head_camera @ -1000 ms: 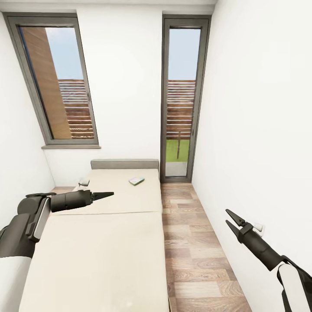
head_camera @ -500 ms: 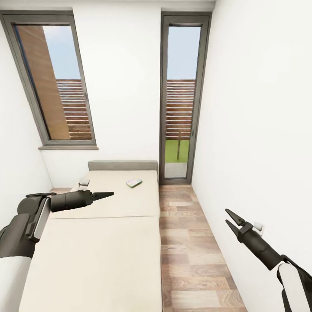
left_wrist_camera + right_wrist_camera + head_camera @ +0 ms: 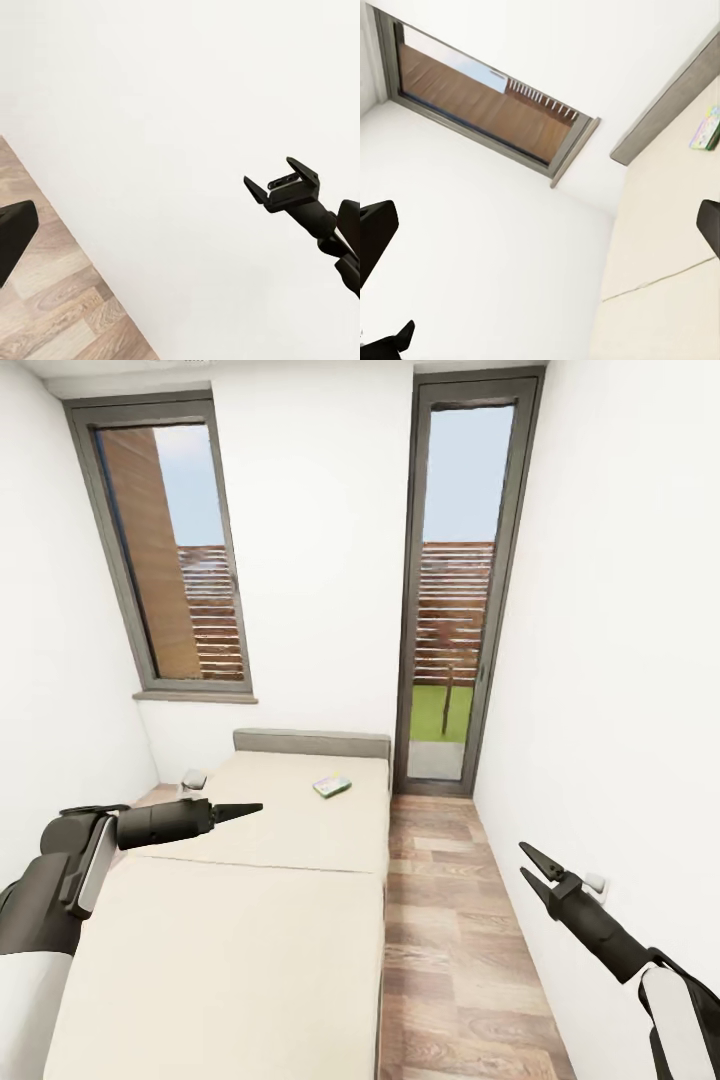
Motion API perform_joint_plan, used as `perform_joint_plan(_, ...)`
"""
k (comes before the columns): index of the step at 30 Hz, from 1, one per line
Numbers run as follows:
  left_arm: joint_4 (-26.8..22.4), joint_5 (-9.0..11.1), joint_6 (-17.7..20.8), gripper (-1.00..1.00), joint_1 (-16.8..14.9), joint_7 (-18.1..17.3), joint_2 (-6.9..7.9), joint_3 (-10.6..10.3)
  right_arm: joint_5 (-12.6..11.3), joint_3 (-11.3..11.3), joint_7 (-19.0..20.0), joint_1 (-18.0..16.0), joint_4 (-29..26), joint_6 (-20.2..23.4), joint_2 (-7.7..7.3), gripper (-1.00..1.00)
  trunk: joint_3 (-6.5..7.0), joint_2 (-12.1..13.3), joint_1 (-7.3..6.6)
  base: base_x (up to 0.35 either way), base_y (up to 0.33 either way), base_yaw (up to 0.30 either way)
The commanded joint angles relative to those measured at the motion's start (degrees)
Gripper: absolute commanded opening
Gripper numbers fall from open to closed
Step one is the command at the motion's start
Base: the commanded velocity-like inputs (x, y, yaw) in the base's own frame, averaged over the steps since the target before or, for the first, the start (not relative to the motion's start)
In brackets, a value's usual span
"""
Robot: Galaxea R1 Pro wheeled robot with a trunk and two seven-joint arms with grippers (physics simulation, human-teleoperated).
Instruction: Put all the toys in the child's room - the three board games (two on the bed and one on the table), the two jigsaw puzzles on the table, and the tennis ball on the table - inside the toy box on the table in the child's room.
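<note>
Both claws are hovering empty: the left gripper [image 3: 248, 809] spread open over the bed [image 3: 230, 920], the right gripper [image 3: 533, 870] spread above the wood floor [image 3: 450, 940] beside the bed. One board game [image 3: 332, 787] is lying near the bed's headboard (white-green cover). Left wrist view is showing the right gripper [image 3: 281, 182] gaping against the wall. Right wrist view is catching the board game [image 3: 706, 129] on the bed.

Bare floor strip [image 3: 450, 920] runs between bed [image 3: 230, 940] and right wall [image 3: 620, 660].
</note>
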Motion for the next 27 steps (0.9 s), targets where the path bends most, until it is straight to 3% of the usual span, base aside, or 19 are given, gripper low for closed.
perform_joint_plan(1, 0.0, 0.1, 0.4, 1.0, 0.0, -0.1, -0.01, 0.0, -0.1, -0.1, 0.1, 0.0, 0.0, 0.4, 0.0, 1.0, -0.02, 0.0, 0.03, 0.101, -0.122, 0.285)
perform_joint_plan(27, 0.1, 0.2, 0.4, 1.0, 0.0, -0.1, -0.01, 0.0, -0.1, 0.1, -0.3, 0.0, 0.2, 0.4, 0.0, 1.0, -0.02, 0.0, 0.03, 0.012, -0.018, 0.286)
